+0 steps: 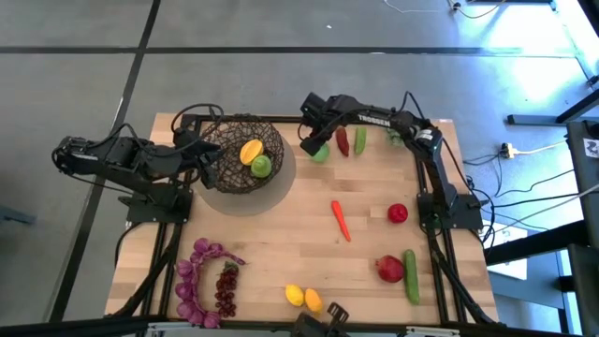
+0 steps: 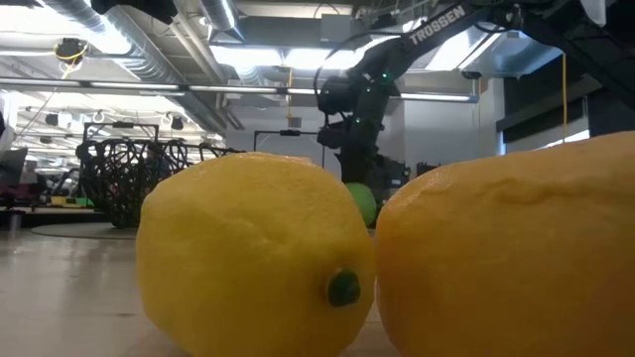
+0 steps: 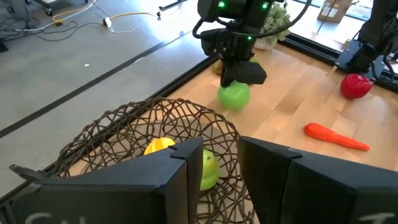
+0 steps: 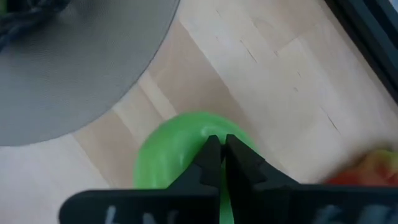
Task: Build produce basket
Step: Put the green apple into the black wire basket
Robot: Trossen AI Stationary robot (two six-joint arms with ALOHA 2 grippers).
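Observation:
The dark wire-mesh basket point(image 1: 245, 154) stands on a grey round mat at the table's far left, with a mango point(image 1: 251, 150) and a green apple point(image 1: 262, 167) inside. My left gripper point(image 1: 210, 155) is open at the basket's left rim point(image 3: 124, 134). My right gripper point(image 1: 314, 140) points down, shut on the top of a second green apple point(image 1: 321, 153), which also shows in the left wrist view point(image 3: 234, 96), just right of the basket. The low view shows this apple point(image 2: 363, 203) behind two lemons. My left gripper stands over the basket's left rim; I cannot tell whether its fingers touch the wire. My right gripper comes from above, fingers pointing down, closed together on the top of the green apple point(image 4: 186, 134). The fingers hide what lies between them. I cannot tell whether the apple is off the table.
A red pepper point(image 1: 343, 140) and a green pepper point(image 1: 360, 140) lie right of the held apple. A carrot point(image 1: 340, 220), two red fruits point(image 1: 398, 213) point(image 1: 390, 269), a cucumber point(image 1: 410, 276), lemons point(image 1: 302, 298) and purple grapes point(image 1: 199, 281) lie nearer. A pale-green clump point(image 1: 397, 137) sits far right.

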